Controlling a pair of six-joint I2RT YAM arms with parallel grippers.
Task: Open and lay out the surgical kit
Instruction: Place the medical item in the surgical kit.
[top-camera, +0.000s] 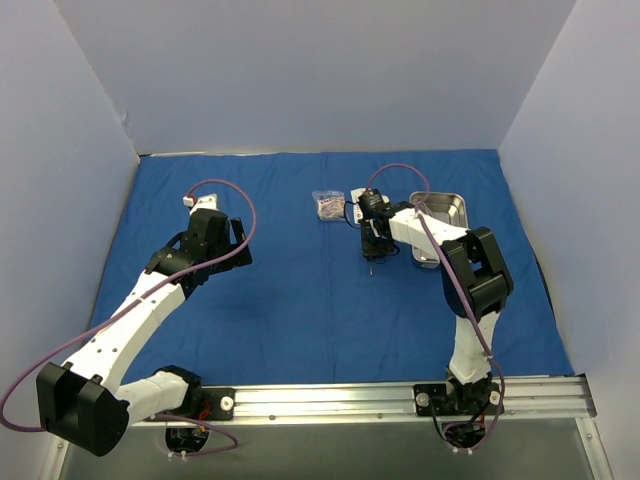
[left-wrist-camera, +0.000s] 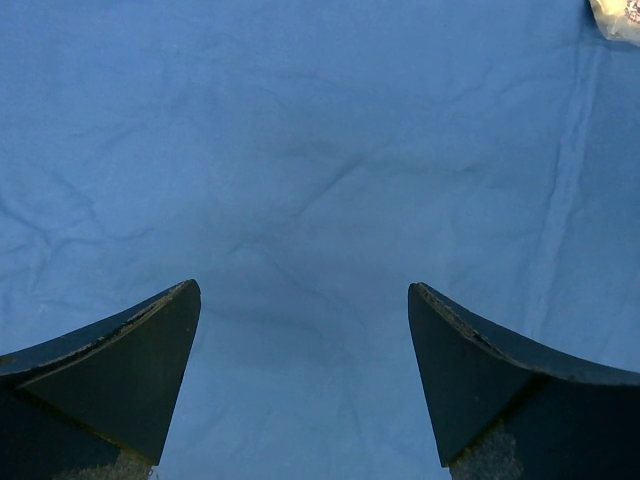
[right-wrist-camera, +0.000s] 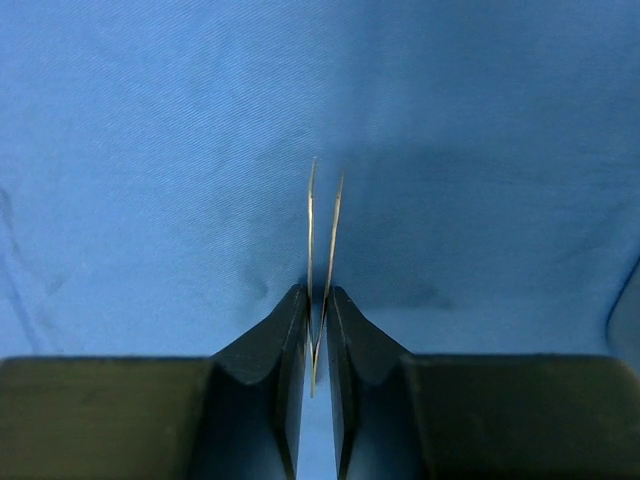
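Nearest the arm bases, the royal-blue cloth wrap (top-camera: 280, 300) lies flat and lightly creased, forming a soft woven work surface. Over its left half, the left gripper (left-wrist-camera: 305, 290) hangs wide apart and empty, apparently parked clear. Further out, the right gripper (right-wrist-camera: 316, 290) pinches thin, springy steel tweezers (right-wrist-camera: 311, 220) near their joined end, probably for placement on the cloth. Beyond lie a clear packet (top-camera: 327, 206) and a shiny rectangular steel tray (top-camera: 445, 210).

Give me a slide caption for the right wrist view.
Right hand gripping thin steel tweezers, with the blue cloth spread out beyond them.
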